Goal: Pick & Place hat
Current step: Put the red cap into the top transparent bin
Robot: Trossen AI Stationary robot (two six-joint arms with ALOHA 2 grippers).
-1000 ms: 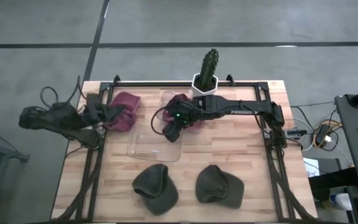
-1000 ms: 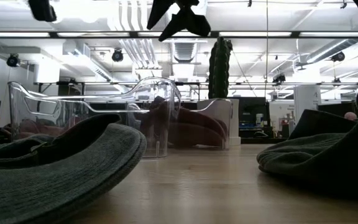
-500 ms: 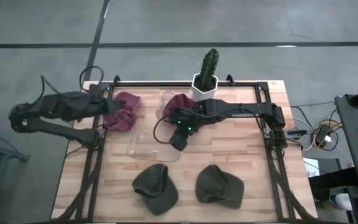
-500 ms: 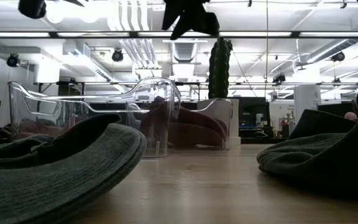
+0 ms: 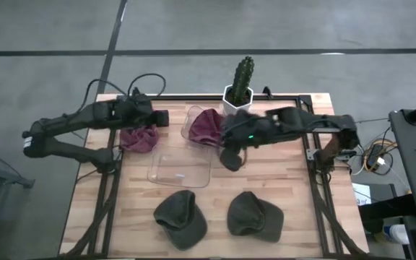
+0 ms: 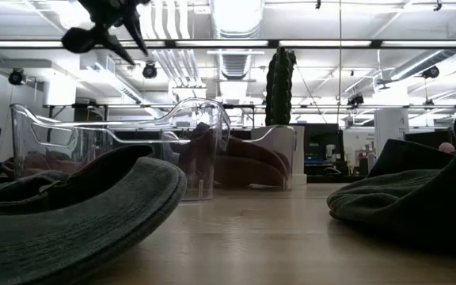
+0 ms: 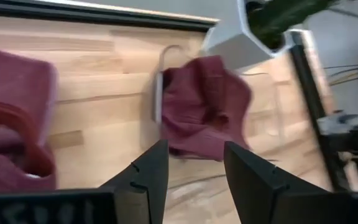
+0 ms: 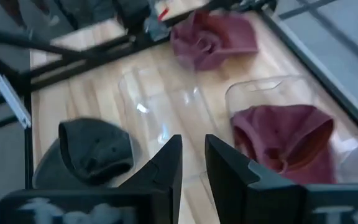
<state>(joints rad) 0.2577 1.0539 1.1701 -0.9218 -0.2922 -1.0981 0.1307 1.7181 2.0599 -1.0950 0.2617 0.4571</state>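
A maroon hat [image 5: 206, 127] lies inside a clear bin [image 5: 191, 114] by the far edge; it also shows in the left wrist view [image 7: 204, 115] and the right wrist view [image 8: 284, 140]. A second maroon hat [image 5: 139, 137] rests on the table to the left. Two dark green hats [image 5: 181, 217] [image 5: 256, 216] lie near the near edge. My left gripper [image 5: 162, 117] [image 7: 194, 180] hovers open between the two maroon hats, above the table. My right gripper [image 5: 230, 159] [image 8: 194, 168] hangs nearly closed just right of the bins, holding nothing.
A second clear bin [image 5: 180, 167] sits in front of the first, with nothing showing inside it. A cactus in a white pot [image 5: 240, 85] stands at the far edge, right beside the bin with the hat. A black frame rail [image 5: 193, 97] runs along the far edge.
My left arm has unfolded and swung toward the table's right, from over the left maroon hat to beside the bin. My right gripper has drawn back toward the right edge, away from the bin, uncovering the maroon hat that lies in it.
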